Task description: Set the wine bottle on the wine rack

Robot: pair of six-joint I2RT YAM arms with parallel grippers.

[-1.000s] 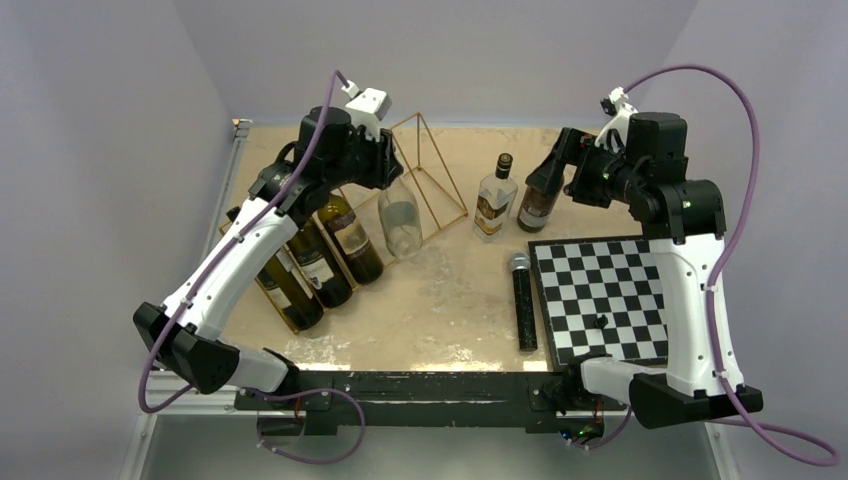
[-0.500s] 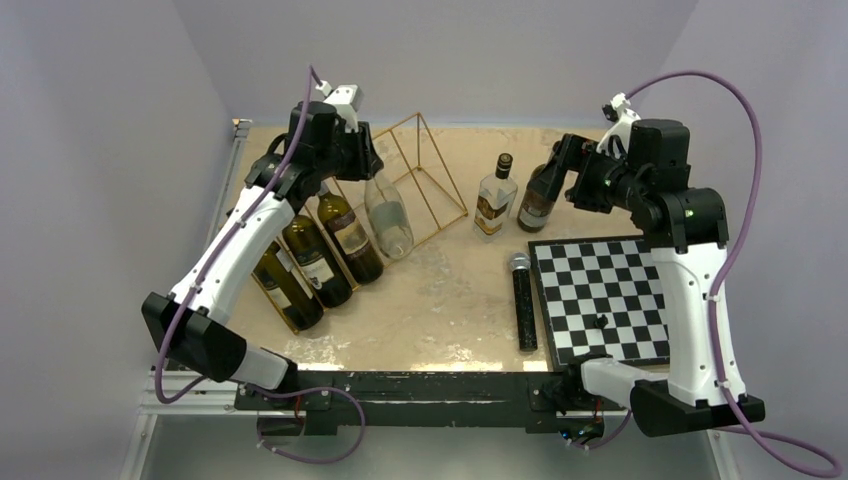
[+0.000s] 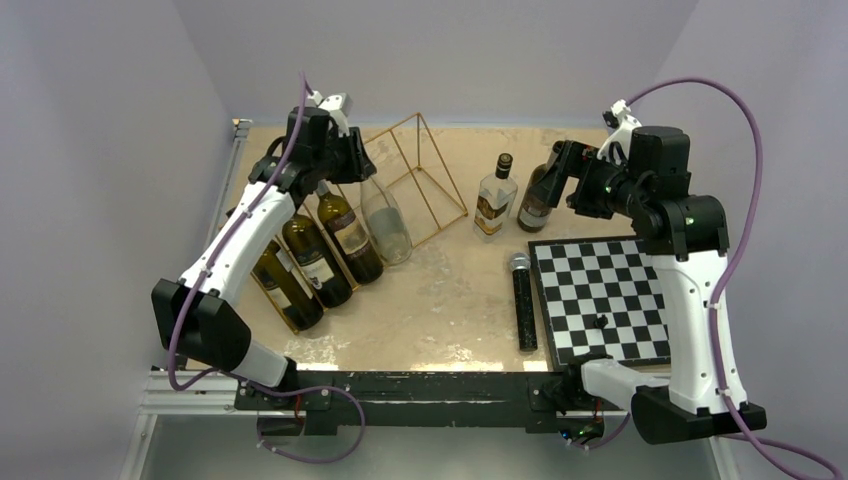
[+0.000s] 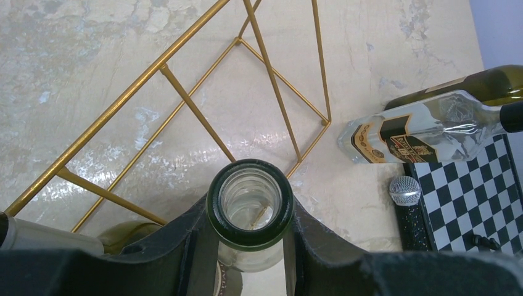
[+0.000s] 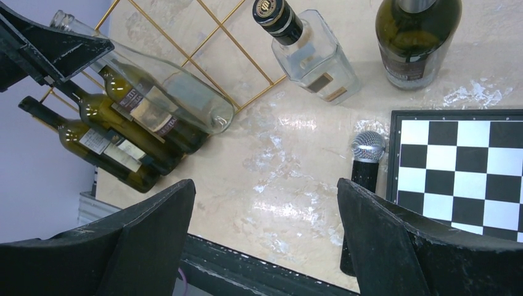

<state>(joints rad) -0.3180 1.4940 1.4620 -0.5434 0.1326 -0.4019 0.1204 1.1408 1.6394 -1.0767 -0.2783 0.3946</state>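
- A robot lab test cell: plain lilac walls [image 3: 110, 150] box in the beige tabletop [image 3: 450, 290].
- Along the frame's bottom edge: a black mounting rail [image 3: 430, 385]; at right, looping purple cables [image 3: 751, 160].

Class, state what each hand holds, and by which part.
Left hand grips the clear glass wine bottle by its neck; right hand is open, empty.

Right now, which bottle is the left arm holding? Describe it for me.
Find the gold wire wine rack at the far left, bottles lying side by side. The left tool grips the rightmost bottle by the neck; it alone is clear glass, its neighbours dark green.
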